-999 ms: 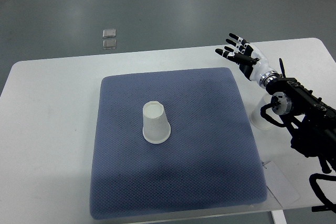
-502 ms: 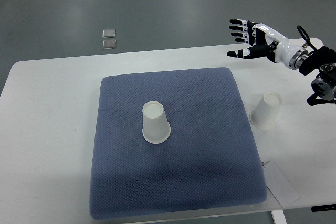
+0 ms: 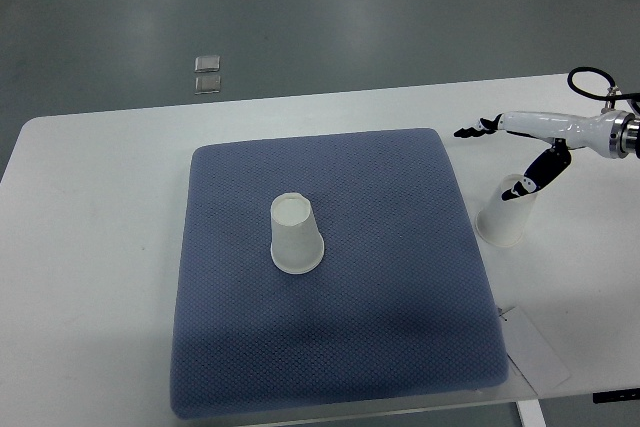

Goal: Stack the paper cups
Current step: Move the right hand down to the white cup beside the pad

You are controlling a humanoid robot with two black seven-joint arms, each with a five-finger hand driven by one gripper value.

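One white paper cup (image 3: 296, 235) stands upside down on the blue mat (image 3: 380, 287), left of its middle. A second white paper cup (image 3: 503, 217) stands upside down on the white table (image 3: 90, 247), just off the mat's right edge. My right hand (image 3: 497, 159) reaches in from the right edge and hovers right above this second cup. It is open, with fingers (image 3: 472, 131) stretched left and the thumb (image 3: 527, 183) pointing down at the cup's top. Whether the thumb touches the cup is unclear. The hand holds nothing.
A white paper tag (image 3: 537, 349) lies on the table near the mat's front right corner. Two small clear squares (image 3: 208, 74) sit on the grey floor beyond the table's far edge.
The right hand has moved from above the table's far edge across to the right-hand cup, and the forearm has drawn back toward the right edge. Both cups are unmoved.
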